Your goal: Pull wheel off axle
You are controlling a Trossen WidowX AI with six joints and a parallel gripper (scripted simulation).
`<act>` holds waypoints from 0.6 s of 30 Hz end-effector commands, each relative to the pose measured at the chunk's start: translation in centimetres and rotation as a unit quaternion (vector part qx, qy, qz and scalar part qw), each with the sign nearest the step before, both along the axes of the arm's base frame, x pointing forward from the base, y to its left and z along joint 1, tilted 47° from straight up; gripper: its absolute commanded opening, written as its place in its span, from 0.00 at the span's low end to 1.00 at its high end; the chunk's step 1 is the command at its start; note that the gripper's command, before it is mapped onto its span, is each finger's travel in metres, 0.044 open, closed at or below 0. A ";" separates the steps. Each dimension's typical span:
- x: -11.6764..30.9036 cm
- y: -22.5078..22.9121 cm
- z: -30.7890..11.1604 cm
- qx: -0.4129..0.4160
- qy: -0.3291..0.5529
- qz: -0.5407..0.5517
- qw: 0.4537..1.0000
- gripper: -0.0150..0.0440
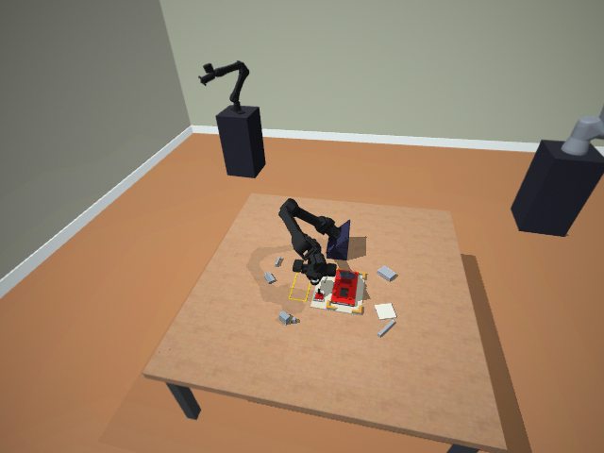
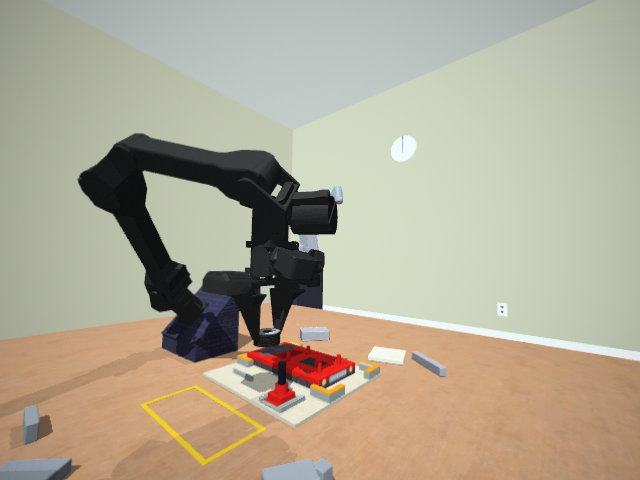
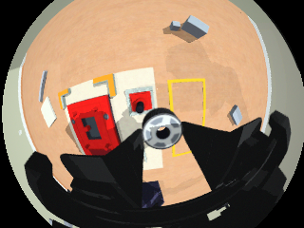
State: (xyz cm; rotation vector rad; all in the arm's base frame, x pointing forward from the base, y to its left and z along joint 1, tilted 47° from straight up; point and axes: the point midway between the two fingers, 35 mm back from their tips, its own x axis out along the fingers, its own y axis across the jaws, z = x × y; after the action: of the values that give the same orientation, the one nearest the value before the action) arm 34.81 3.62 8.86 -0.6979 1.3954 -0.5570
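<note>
The wheel (image 2: 266, 338) (image 3: 152, 138), black with a grey hub, is off the axle and held in the air. My gripper (image 2: 267, 334) (image 3: 161, 129) is shut on it, one finger on each side. The upright axle (image 2: 281, 373) (image 3: 140, 106) stands bare, a black shaft on a red base. In the exterior view the wheel is higher than the axle top and behind it. The marked area, a yellow outline (image 1: 297, 299) (image 2: 205, 460) (image 3: 186, 81), lies on the table beside the board; nothing lies inside it. In the top view the arm hides most of the wheel.
A pale board (image 2: 299, 417) (image 3: 147, 76) carries the axle base, a red car body (image 1: 336, 293) (image 3: 78, 111) and orange-topped corner blocks. Grey blocks (image 1: 284, 317) (image 1: 269, 277) (image 1: 386, 273), a white tile (image 1: 385, 310) and a grey bar (image 1: 386, 328) lie around the board and the marked area.
</note>
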 end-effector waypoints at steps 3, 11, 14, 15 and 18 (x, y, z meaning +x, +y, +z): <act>-1.2 -1.4 2.1 0.000 -0.003 0.003 1.000 0.25; -2.9 -3.4 4.2 -0.001 -0.003 0.002 1.000 0.25; -3.6 -4.1 4.9 -0.001 -0.003 0.002 1.000 0.25; -3.8 -4.3 5.1 -0.001 -0.003 0.001 1.000 0.25; -4.5 -4.9 5.7 -0.002 -0.003 0.001 1.000 0.25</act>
State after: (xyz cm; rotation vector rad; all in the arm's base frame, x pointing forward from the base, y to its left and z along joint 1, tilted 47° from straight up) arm 31.12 -0.59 13.70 -0.6934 1.3919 -0.5583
